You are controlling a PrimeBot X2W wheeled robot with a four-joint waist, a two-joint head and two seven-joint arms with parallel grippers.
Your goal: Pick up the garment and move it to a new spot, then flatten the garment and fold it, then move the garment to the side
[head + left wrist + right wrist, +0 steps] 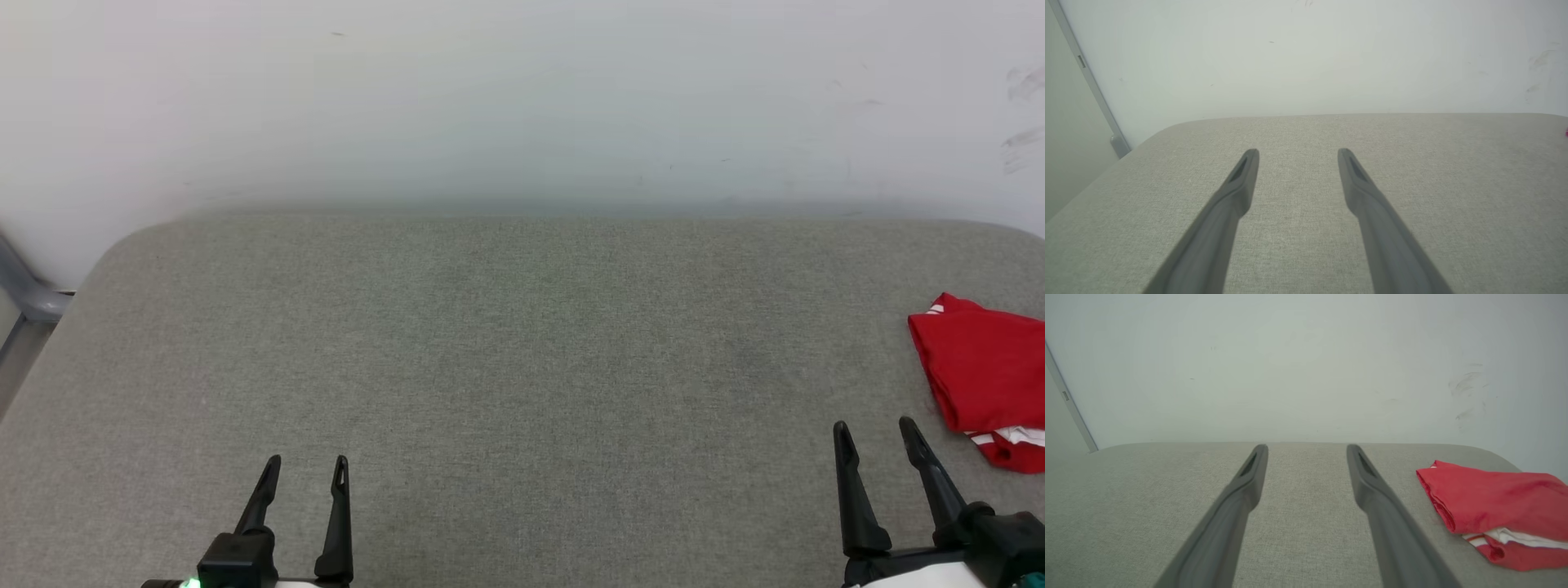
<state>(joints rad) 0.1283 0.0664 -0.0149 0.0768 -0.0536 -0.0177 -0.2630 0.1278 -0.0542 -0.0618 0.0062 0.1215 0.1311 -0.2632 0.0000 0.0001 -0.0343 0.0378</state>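
Garment soft, light, floppy. I should grab thick folded edge by right gripper. It and left gripper wide, empty.

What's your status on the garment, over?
Both open and empty: left gripper low left, right gripper just left of the garment, not touching. It lies folded over at the right edge of the grey pad. Nothing in the way.
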